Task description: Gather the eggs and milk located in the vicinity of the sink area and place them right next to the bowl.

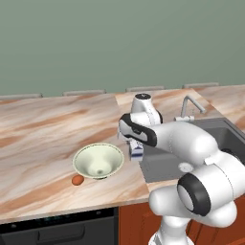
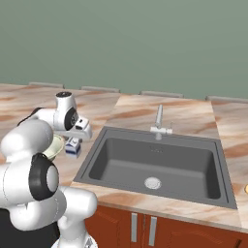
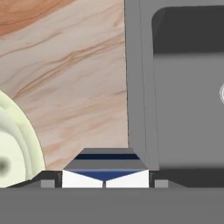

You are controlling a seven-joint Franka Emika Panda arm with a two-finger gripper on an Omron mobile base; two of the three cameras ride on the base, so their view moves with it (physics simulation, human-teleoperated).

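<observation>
The milk (image 1: 137,150) is a small white carton with dark blue bands, upright at the counter between the bowl (image 1: 98,161) and the sink (image 1: 201,143). My gripper (image 1: 135,143) reaches down onto it from above. In the hand view the carton top (image 3: 105,169) fills the gap between my fingertips (image 3: 49,183), so the gripper (image 3: 105,182) is shut on it. I cannot tell whether the carton's base touches the counter. An orange-brown egg (image 1: 77,180) lies on the counter at the bowl's front left. The right base view shows the milk (image 2: 73,147) under my gripper (image 2: 75,139), left of the sink (image 2: 155,162).
The faucet (image 1: 190,107) stands behind the dark basin, whose round drain (image 2: 152,182) shows. The marble counter (image 1: 43,139) stretches left of the bowl. A small orange shape (image 2: 246,189) sits at the far right edge. The counter's front edge runs just below the egg.
</observation>
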